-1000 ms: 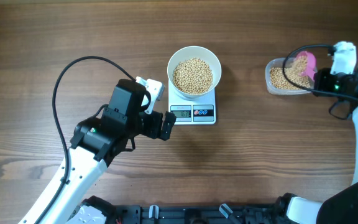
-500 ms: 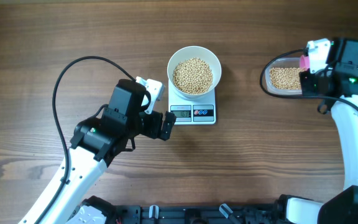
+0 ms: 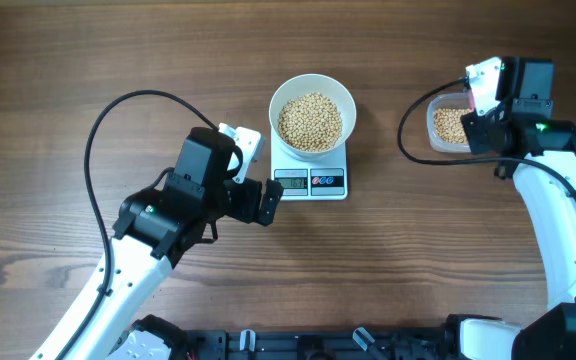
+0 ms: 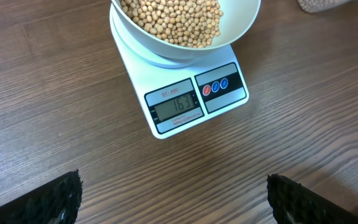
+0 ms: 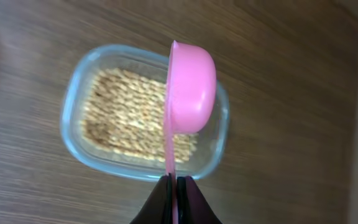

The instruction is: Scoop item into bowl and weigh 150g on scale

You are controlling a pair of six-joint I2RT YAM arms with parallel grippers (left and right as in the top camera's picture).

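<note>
- Beans (image 3: 310,120) fill the white bowl (image 3: 274,108), which sits on the scale (image 3: 310,183) mid-desk (image 3: 118,50).
- Left end effector (image 4: 178,200) is spread wide and empty, near the scale.
- Right end effector (image 5: 173,190) is clamped tight on a pink scoop (image 5: 191,87) above the bean tub (image 5: 73,115).

You have the bowl (image 3: 313,84) holding beans (image 3: 310,120) on the scale (image 3: 311,183), upper centre of the overhead frame. Well to its right, at upper right, sits the tub (image 3: 433,125) with more beans, the scoop (image 5: 190,87) over it.
</note>
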